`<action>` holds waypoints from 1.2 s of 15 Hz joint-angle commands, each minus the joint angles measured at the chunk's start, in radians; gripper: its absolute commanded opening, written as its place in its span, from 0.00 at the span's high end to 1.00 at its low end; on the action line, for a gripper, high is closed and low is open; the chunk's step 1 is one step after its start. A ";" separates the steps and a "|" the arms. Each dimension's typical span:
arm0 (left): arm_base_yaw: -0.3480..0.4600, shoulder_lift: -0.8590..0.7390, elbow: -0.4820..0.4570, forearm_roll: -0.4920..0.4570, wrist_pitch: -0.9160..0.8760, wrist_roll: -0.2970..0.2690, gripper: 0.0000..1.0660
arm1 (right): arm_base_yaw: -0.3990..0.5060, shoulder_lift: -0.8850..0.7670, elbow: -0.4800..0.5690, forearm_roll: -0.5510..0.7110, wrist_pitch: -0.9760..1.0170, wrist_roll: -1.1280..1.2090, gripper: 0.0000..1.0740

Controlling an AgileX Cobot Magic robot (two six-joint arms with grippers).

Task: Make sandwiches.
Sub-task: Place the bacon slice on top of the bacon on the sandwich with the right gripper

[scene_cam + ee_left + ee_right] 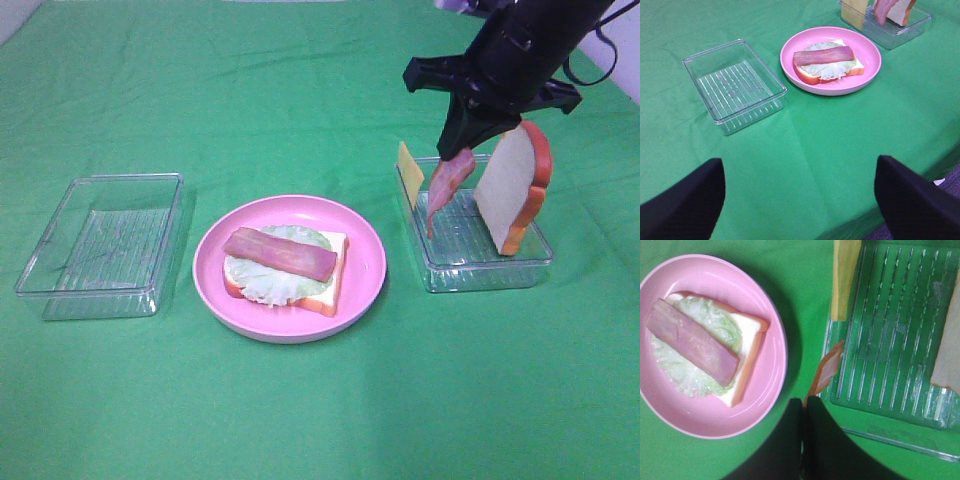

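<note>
On the pink plate lies a sandwich: a bread slice, pale green lettuce and one meat strip on top. It also shows in the left wrist view and the right wrist view. My right gripper is shut on a second meat strip, which hangs down above the right tray's left part; the strip's edge shows in the right wrist view. A bread slice leans upright in that tray, and a yellow cheese square stands at its left wall. My left gripper is open and empty above the cloth.
The clear tray on the right holds the bread and cheese. An empty clear tray stands left of the plate. Green cloth covers the table. The table's near edge shows in the left wrist view.
</note>
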 commanded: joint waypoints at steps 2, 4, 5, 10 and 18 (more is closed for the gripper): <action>-0.002 -0.020 0.003 -0.007 -0.009 -0.001 0.27 | 0.002 -0.101 -0.007 0.047 0.040 -0.048 1.00; -0.002 -0.020 0.003 -0.007 -0.009 -0.001 0.27 | 0.002 -0.145 -0.007 0.169 0.057 -0.139 1.00; -0.002 -0.020 0.003 -0.007 -0.009 -0.001 0.27 | 0.004 -0.151 -0.007 0.242 0.059 -0.177 1.00; -0.002 -0.020 0.003 -0.007 -0.009 -0.001 0.27 | 0.185 -0.114 -0.007 0.323 -0.061 -0.206 1.00; -0.002 -0.020 0.003 -0.007 -0.009 -0.001 0.27 | 0.346 0.161 -0.009 0.633 -0.310 -0.309 1.00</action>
